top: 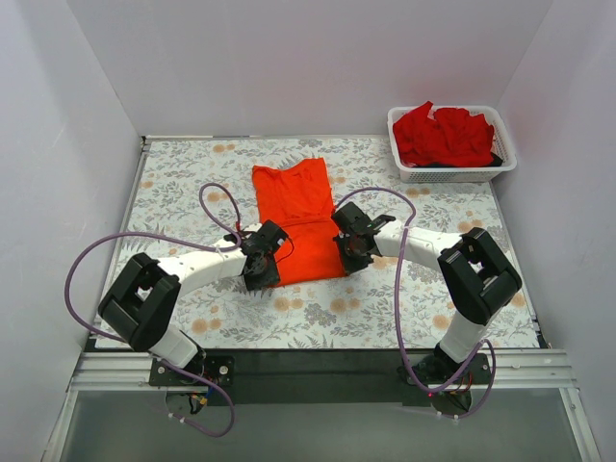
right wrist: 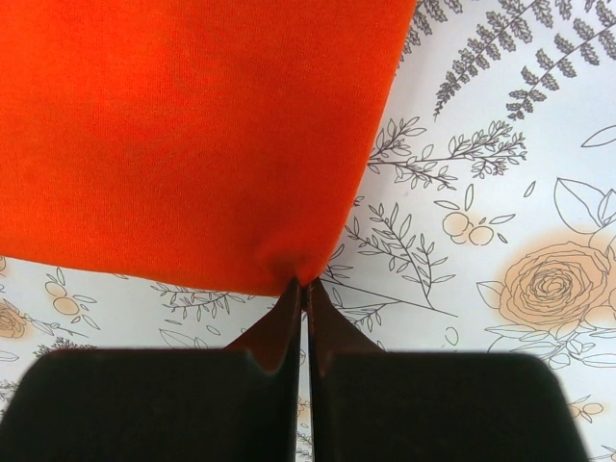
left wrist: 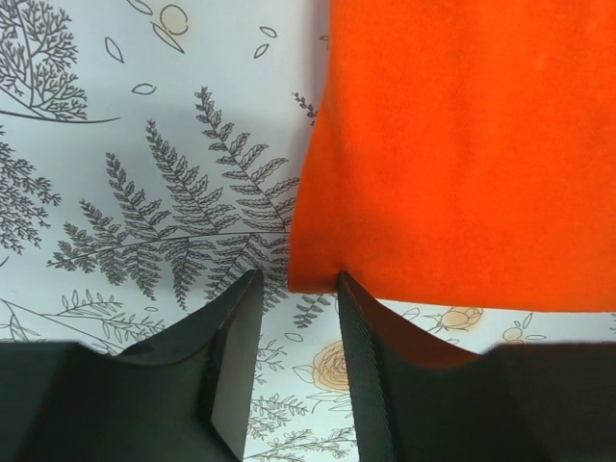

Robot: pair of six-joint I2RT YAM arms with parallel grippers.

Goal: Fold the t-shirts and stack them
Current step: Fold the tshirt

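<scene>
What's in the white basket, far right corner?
A crumpled heap of red t-shirts fills the basket, with a dark item at its right edge. How many, and anything beneath, is covered.

top external: high behind the arm bases, looking down, far enough out for the whole table [top: 192, 318]
left wrist: super close, past the left gripper [left wrist: 298, 284] at the orange shirt's [left wrist: 462, 144] near left corner
right wrist: just as close, past the right gripper [right wrist: 305, 289], near right corner
shared: all 3 see that shirt's near hem
</scene>
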